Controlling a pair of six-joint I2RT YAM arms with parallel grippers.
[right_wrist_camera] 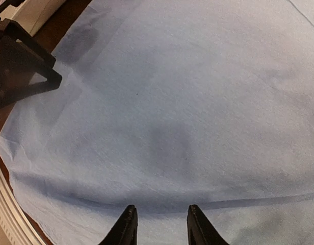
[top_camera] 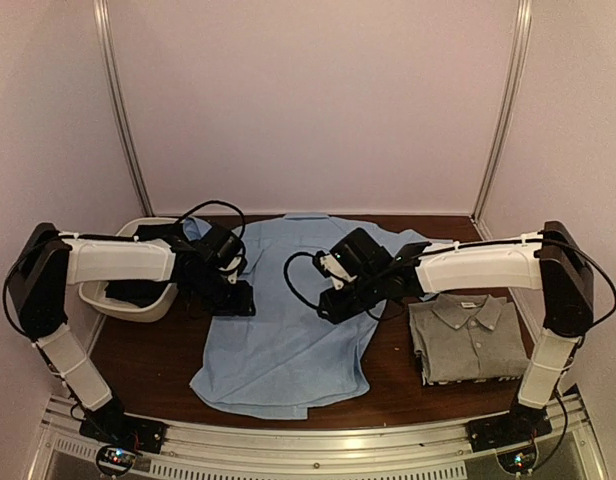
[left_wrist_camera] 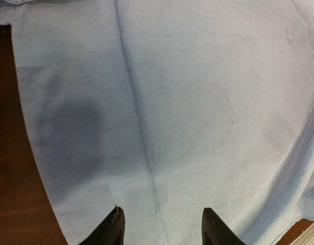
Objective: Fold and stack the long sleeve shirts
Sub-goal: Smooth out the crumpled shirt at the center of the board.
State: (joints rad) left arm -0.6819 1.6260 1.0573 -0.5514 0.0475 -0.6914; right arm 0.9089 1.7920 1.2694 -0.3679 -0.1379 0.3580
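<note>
Now | left claw (left_wrist_camera: 161, 212) released above light blue shirt (top_camera: 288, 330) | right claw (right_wrist_camera: 161, 209) released | grey shirt (top_camera: 468, 340) folded

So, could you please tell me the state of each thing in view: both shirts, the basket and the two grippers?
Light blue shirt: spread out on the table, not yet folded.
Grey shirt: folded, collar on top, to the right of the blue one.
White basket: on the left, something dark inside.
Left gripper: open, empty, over the blue shirt.
Right gripper: open, empty, over the blue shirt.
</note>
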